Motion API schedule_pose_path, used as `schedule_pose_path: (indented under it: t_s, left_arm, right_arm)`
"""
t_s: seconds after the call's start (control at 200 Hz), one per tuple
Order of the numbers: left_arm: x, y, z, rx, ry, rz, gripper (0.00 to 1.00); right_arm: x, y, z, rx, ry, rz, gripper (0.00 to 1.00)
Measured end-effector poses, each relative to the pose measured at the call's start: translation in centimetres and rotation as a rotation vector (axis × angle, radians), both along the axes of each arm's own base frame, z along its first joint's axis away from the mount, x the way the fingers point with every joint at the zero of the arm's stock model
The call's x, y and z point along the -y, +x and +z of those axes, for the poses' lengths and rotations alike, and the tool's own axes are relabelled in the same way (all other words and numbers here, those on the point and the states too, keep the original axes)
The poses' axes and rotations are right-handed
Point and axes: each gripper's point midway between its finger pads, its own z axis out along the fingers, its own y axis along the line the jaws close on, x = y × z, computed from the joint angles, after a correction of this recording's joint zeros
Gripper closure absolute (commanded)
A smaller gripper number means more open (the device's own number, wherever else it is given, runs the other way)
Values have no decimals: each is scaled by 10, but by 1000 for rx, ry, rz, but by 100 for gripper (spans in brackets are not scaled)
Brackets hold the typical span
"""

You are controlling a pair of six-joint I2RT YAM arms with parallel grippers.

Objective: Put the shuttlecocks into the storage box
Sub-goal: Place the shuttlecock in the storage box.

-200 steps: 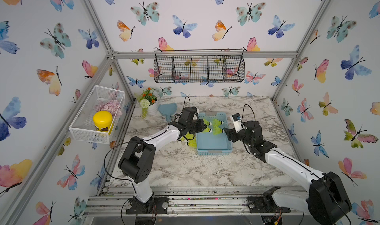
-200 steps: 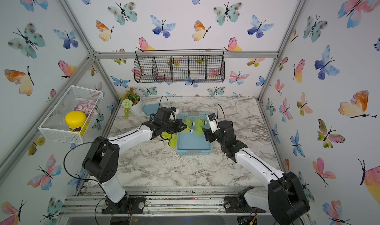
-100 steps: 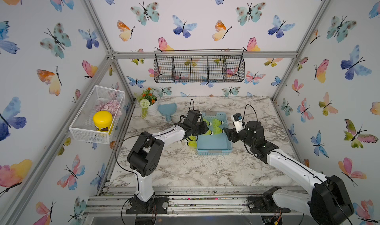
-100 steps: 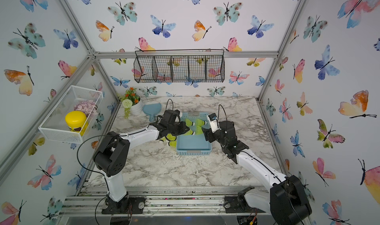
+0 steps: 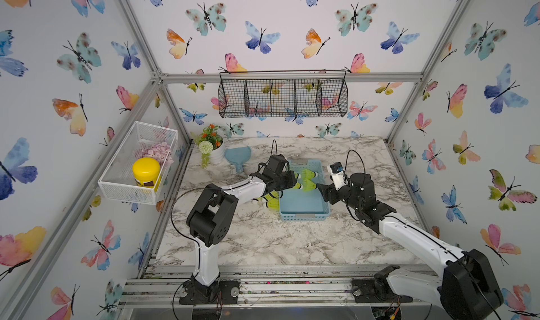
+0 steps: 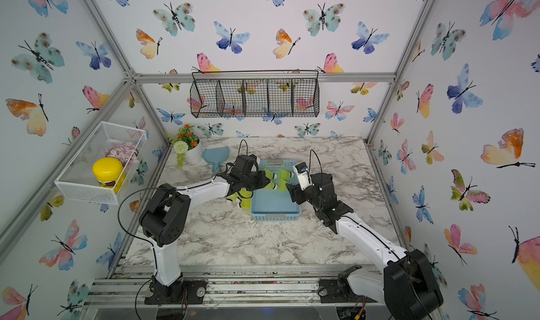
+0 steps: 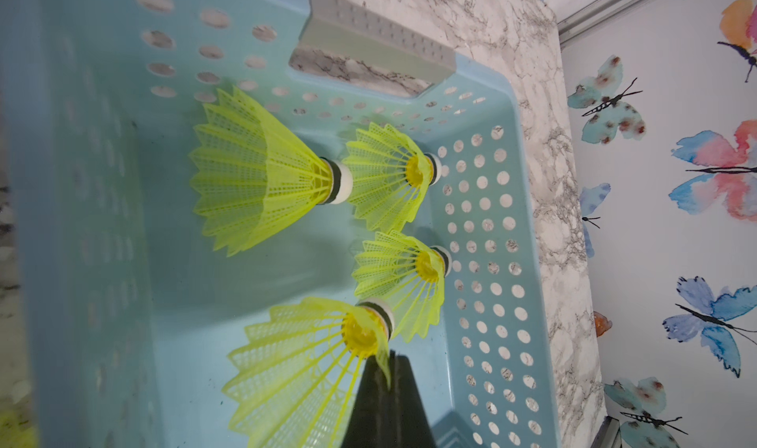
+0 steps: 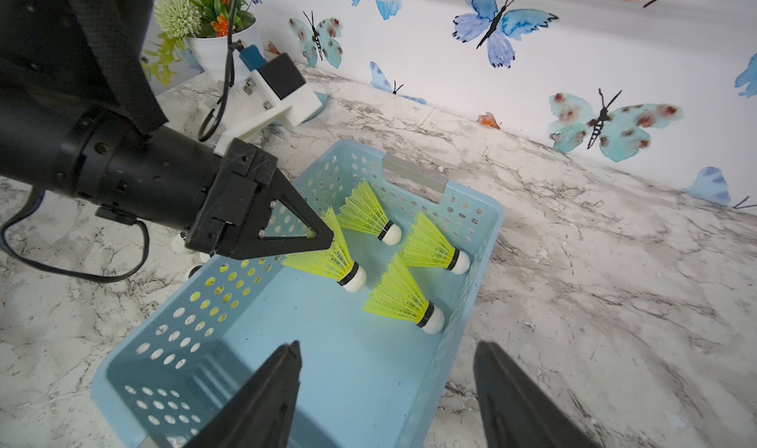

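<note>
Right claw [image 8: 387, 345] hangs released and empty over the storage box's [image 5: 304, 216] right wall, out of the way. A couple of loose shuttlecocks [image 5: 270, 202] lie on the desk [image 5: 263, 239] against the box's left wall. Further in, left claw [image 8: 325, 237] is clenched on one shuttlecock's [image 8: 332, 259] skirt edge, low in the box's far half. I'd just let go right there. Two of the other shuttlecocks [image 8: 409, 298] sit beyond it, toward the far wall, the third beside it, to the right.

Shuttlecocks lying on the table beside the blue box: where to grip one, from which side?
Likely the skirt rim, coming from above. The table shuttlecocks lie on their sides close beside the storage box wall, corks seemingly pointing away, partly hidden under the left arm. The flared mesh skirt is thin-walled, so one finger can slip inside; the left gripper grips the held shuttlecock that way.
</note>
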Motion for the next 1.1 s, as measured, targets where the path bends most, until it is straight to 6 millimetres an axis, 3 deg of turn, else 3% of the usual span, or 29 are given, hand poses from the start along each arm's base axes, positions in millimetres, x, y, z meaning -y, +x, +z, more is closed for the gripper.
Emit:
schedule_pose_path:
  t_s: [0.395,0.611,0.766,1.096]
  left_arm:
    - [3,8,-2,10,13,10,100]
    - [8,10,-17,-2,35,1,100]
    - [9,11,-16,7,41,0,100]
    - [6,13,-19,19,87,17,72]
  right_arm:
    - [-1,-1,-1,-5,1,7,27]
    - [0,-4,-8,-21,-5,12,27]
    - [0,-6,-11,-29,-8,13,27]
    - [-1,-7,-10,-29,-3,25,27]
